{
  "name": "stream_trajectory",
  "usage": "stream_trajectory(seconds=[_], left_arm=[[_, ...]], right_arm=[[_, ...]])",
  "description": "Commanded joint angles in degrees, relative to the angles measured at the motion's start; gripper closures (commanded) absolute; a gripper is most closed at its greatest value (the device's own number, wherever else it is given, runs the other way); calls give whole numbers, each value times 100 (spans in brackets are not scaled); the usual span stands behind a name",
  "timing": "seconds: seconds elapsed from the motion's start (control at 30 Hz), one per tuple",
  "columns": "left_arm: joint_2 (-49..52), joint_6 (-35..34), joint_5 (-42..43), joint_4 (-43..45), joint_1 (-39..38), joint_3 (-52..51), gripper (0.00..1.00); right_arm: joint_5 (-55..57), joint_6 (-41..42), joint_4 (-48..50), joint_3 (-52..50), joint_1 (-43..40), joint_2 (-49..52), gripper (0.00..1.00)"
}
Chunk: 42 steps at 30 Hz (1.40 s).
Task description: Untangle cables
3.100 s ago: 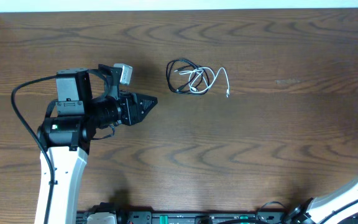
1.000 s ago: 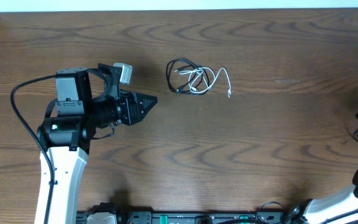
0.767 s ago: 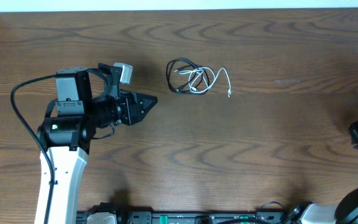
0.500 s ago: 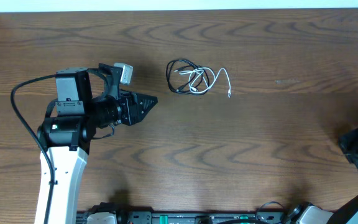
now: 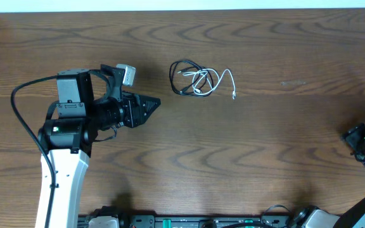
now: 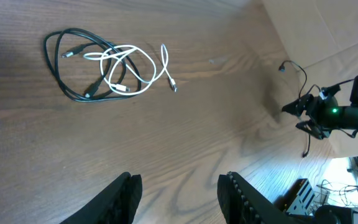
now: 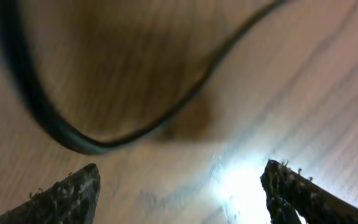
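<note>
A thin black cable (image 5: pixel 178 77) and a thin white cable (image 5: pixel 213 83) lie tangled in one small heap on the wooden table, at the upper middle of the overhead view. The left wrist view shows the same heap at its upper left, black loop (image 6: pixel 58 68) and white loops (image 6: pixel 135 68). My left gripper (image 5: pixel 154 104) is open and empty, pointing right, a little left of and below the heap. Its fingers (image 6: pixel 179 190) frame bare wood. My right gripper (image 5: pixel 353 140) is at the far right edge, far from the heap, open (image 7: pixel 179 186) over a loose black cable.
A loose black cable (image 7: pixel 73 134) curves across the right wrist view. The table's far edge meets a white wall (image 5: pixel 182 5). Equipment (image 5: pixel 189 221) lines the front edge. The right arm also shows far off in the left wrist view (image 6: pixel 334 115).
The right arm has come into view at the right edge and moved down and inward over the table. The left arm and the tangled cables have not moved.
</note>
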Motion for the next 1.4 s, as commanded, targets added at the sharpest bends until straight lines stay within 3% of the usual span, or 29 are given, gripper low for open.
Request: stream_trajectory(seconds=[0.0,0.27,0.47,0.67,0.9,1.23,1.37], left_arm=[[-22,83,92,7,-13,31,55],[-22,81,94,4,-13,31,55],[-22,81,94,4,-13,31,55],[-22,81,92,4,-13,31,55],[-22,81,92,0,-13,31,55],[-20,79,92,-42,-13,31,54],[-20,76,92,-61,-13,31,55]], right_arm=[[-354,-527,348,2,50,-50,30],[-621,-782,994,2,50,-46,42],[-804,-776,1191,2,50,-46,79],[-901,-776,1598,4,50,-46,98],[-901,-772,2844,20,39,-52,99],[-903,-741,6658,22,-197,-50,99],[-957,-271,6900,22,-516,-24,99]])
